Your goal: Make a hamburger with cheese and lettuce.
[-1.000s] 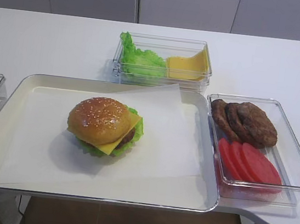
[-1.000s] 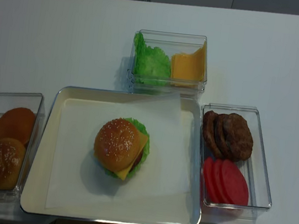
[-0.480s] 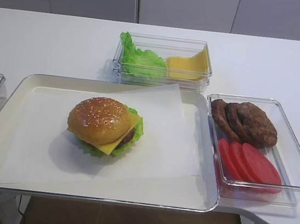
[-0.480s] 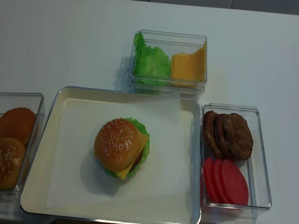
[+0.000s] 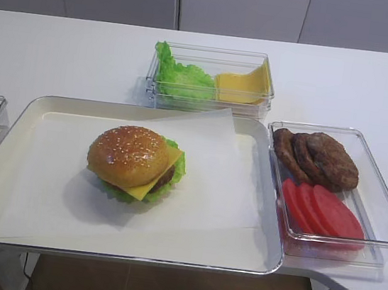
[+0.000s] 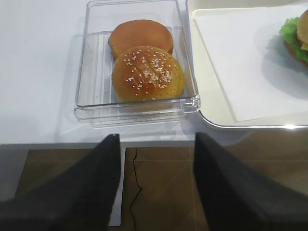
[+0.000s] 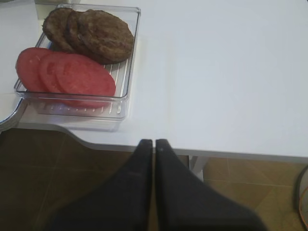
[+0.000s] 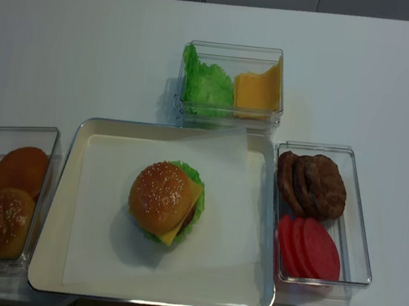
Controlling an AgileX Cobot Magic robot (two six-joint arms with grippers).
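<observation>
Now you see the hamburger (image 5: pixel 134 163) complete on the white paper (image 5: pixel 202 189) in the tray (image 5: pixel 265 258), with the cheese (image 5: pixel 167 161) and the lettuce (image 5: pixel 175 165) showing under the bun. Over the last second nothing on the counter (image 5: pixel 345 86) has moved, so I judge the task is finished. Your left tool (image 6: pixel 155 159) hangs released and holds nothing, just in front of the box of buns (image 6: pixel 139 62). Your right tool (image 7: pixel 154 144) is clenched and also holds nothing, beside the box of patties and tomato slices (image 7: pixel 77 57).
</observation>
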